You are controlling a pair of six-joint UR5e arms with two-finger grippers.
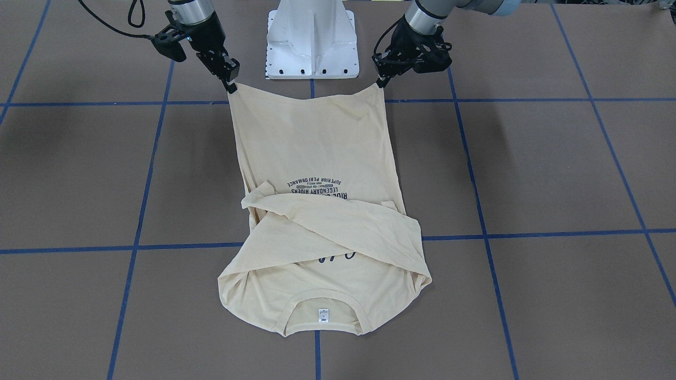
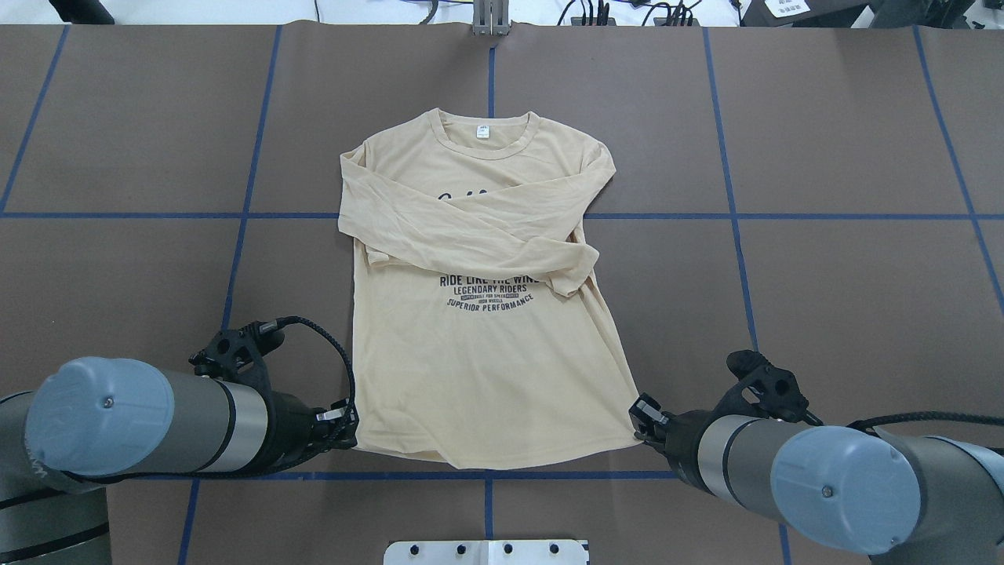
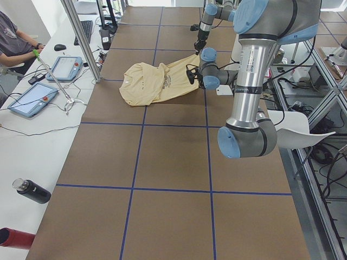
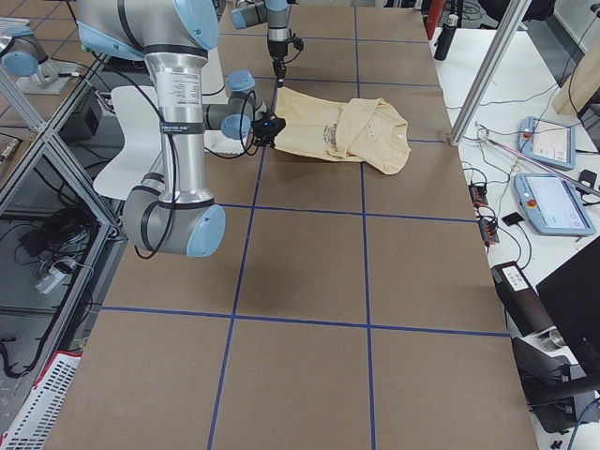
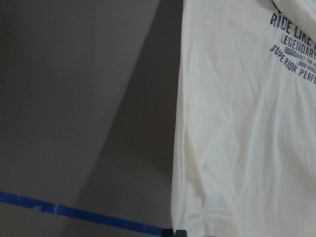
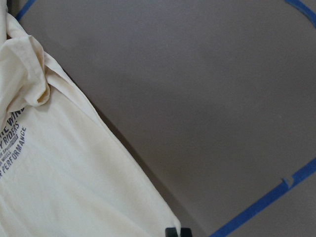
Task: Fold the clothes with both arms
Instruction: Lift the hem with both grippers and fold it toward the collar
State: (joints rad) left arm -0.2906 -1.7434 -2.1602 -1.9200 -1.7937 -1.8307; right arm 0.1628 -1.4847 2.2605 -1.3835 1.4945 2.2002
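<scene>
Cream long-sleeved T-shirt (image 2: 486, 369) lies print-up mid-table (image 2: 823, 141), collar at 12 o'clock in overhead view, sleeves crossed over chest. L pincer (image 2: 351, 428) clenched on hem corner at 7 o'clock, R pincer (image 2: 639, 416) likewise at 5 o'clock; both corners lifted.

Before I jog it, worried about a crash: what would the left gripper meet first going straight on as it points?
The left gripper pinches the T-shirt at its hem corner, so that fabric comes first; it tilts downward, so the table probably follows.
</scene>
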